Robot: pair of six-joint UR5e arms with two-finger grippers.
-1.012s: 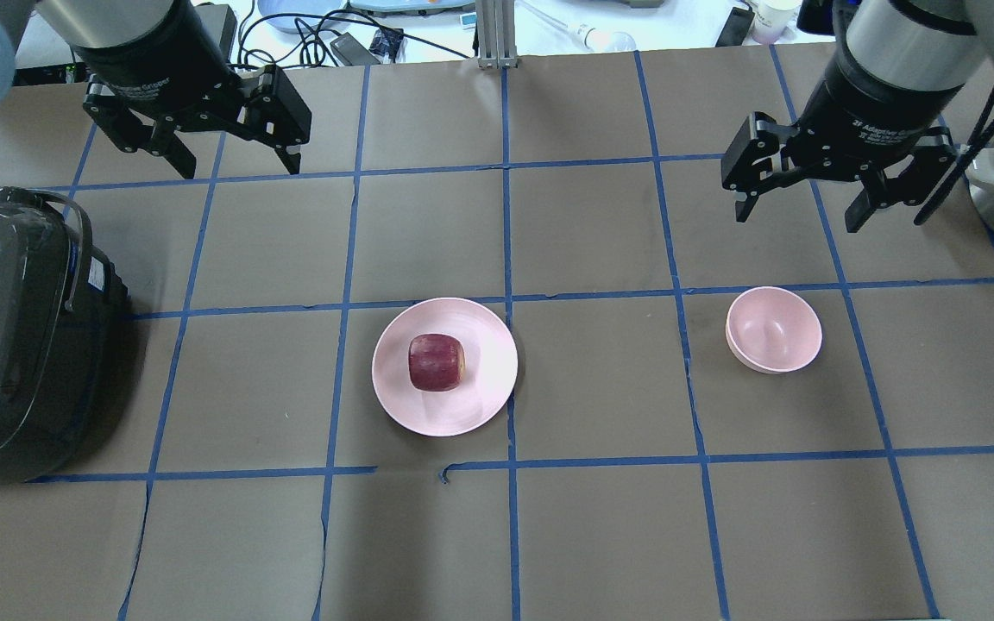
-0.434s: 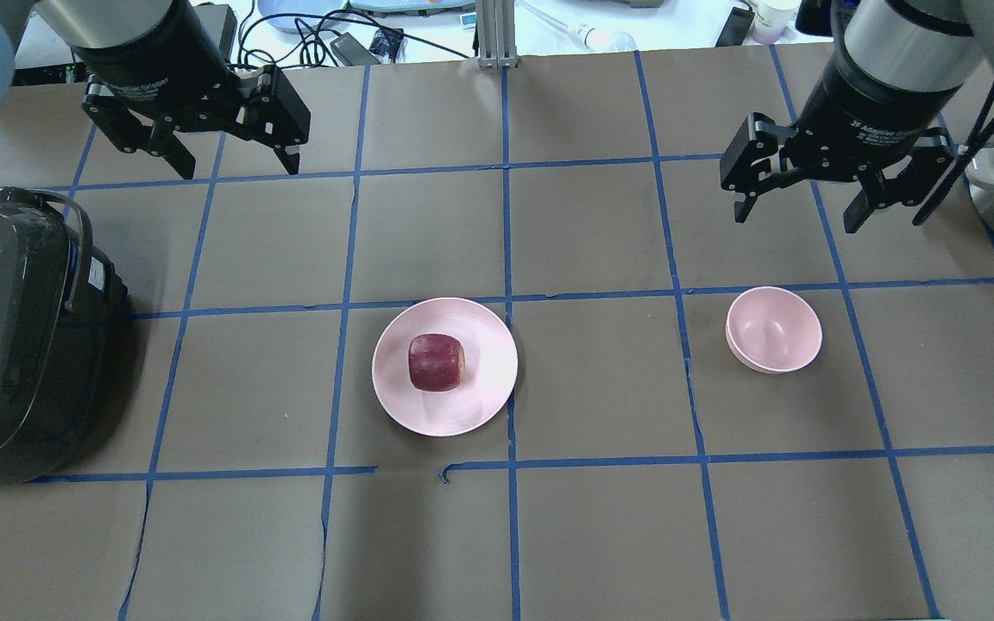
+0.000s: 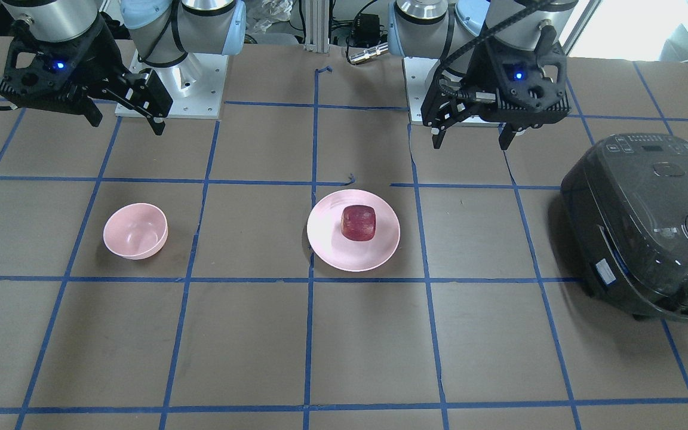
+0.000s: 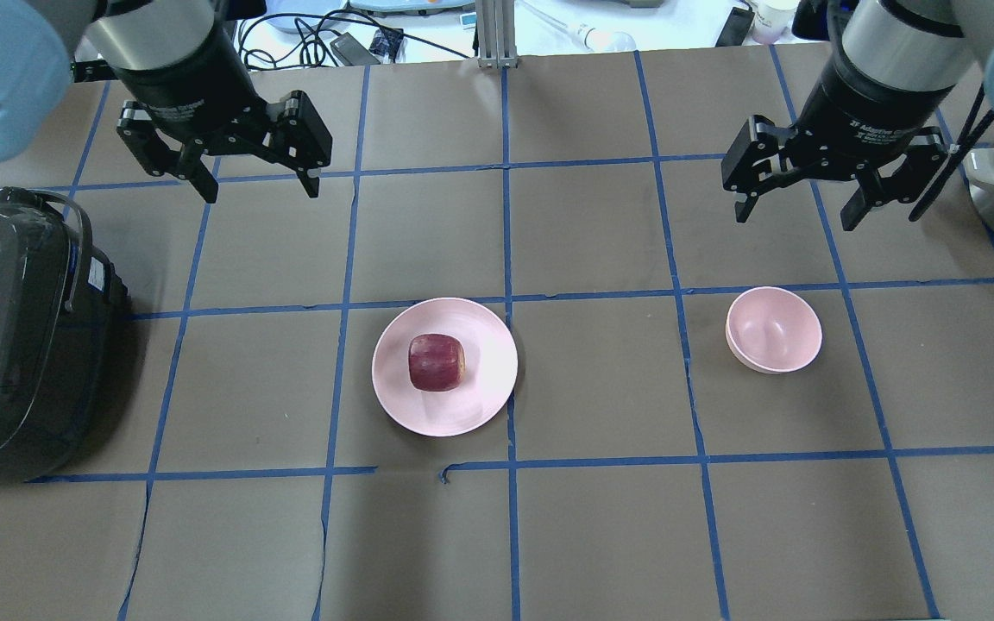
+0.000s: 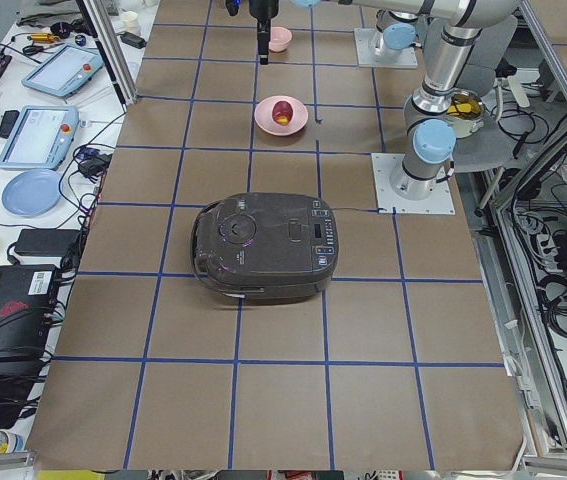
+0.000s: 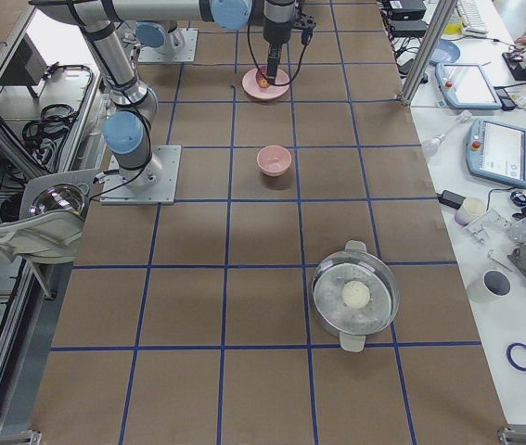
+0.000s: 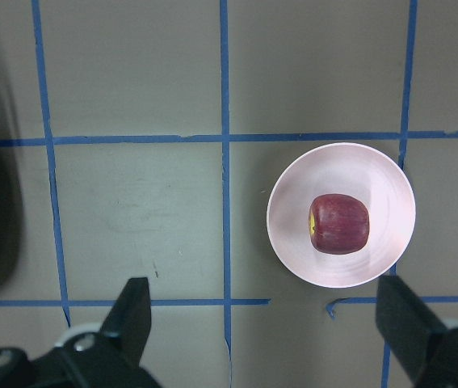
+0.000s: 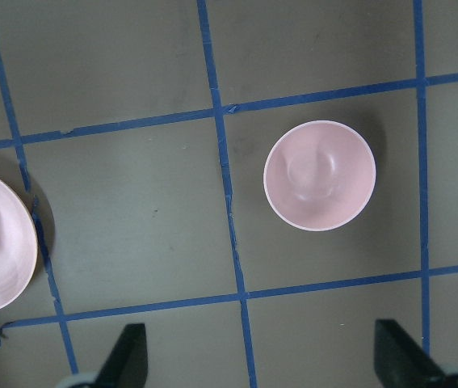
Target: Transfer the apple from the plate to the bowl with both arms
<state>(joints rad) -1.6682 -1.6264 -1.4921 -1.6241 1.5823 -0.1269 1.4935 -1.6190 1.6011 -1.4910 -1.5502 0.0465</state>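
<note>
Dark-red blocky apple (image 4: 437, 362), yellow spot, on pink plate (image 4: 488, 384); left claw (image 4: 261, 191) and right claw (image 4: 794, 220) wide, empty.

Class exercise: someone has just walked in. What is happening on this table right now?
Nothing is held yet. The small dark-red apple sits on the wide, shallow pale-pink plate, and the small, deep pale-pink bowl stands empty to the robot's right of it. The left gripper hovers open above the table, clear of the plate. The right gripper hovers open, clear of the bowl. Neither touches anything.
</note>
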